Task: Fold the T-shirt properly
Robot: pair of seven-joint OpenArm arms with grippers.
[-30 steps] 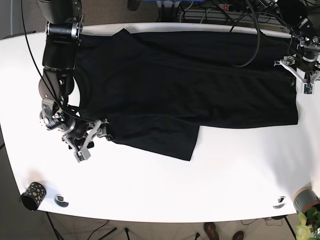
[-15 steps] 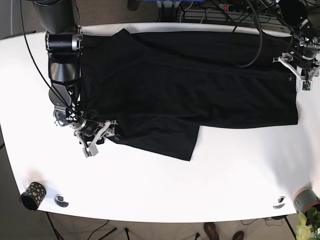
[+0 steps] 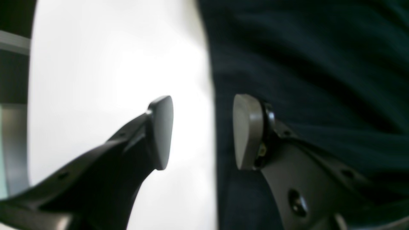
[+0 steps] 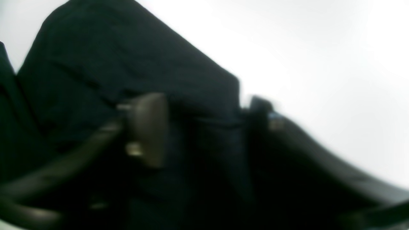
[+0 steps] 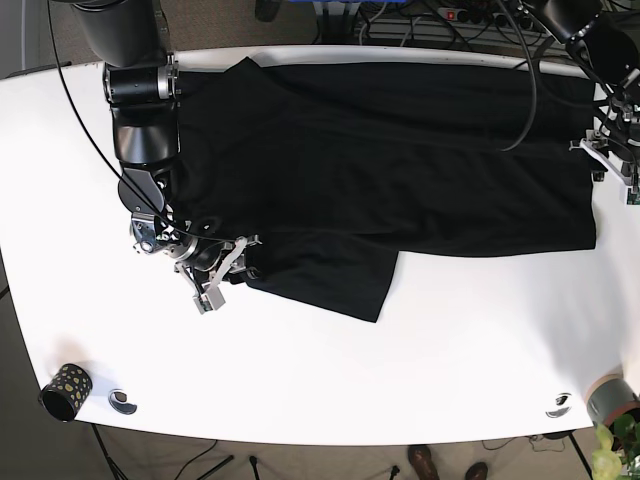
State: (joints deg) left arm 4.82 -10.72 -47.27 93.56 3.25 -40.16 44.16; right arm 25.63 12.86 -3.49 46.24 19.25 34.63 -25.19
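Note:
A black T-shirt [image 5: 380,160] lies spread out on the white table [image 5: 450,360], with one sleeve folded down at the front. My right gripper [image 5: 225,273] is at the sleeve's left front edge. In the blurred right wrist view it [image 4: 204,121] is closing, with the black cloth [image 4: 127,64] between its fingers. My left gripper [image 5: 617,163] is at the shirt's right-hand edge. In the left wrist view it [image 3: 203,131] is open and straddles that edge, with one finger [image 3: 247,131] over the shirt [image 3: 303,64] and the other over bare table.
A dark dotted cup [image 5: 66,391] and a small round object [image 5: 122,401] sit at the front left corner. Another small object [image 5: 560,405] and a grey pot [image 5: 612,398] are at the front right. Cables [image 5: 470,25] run behind the table's back edge.
In the base view my right gripper has moved rightward and down onto the sleeve's edge. My left gripper has shifted outward and a little toward the front at the shirt's right edge.

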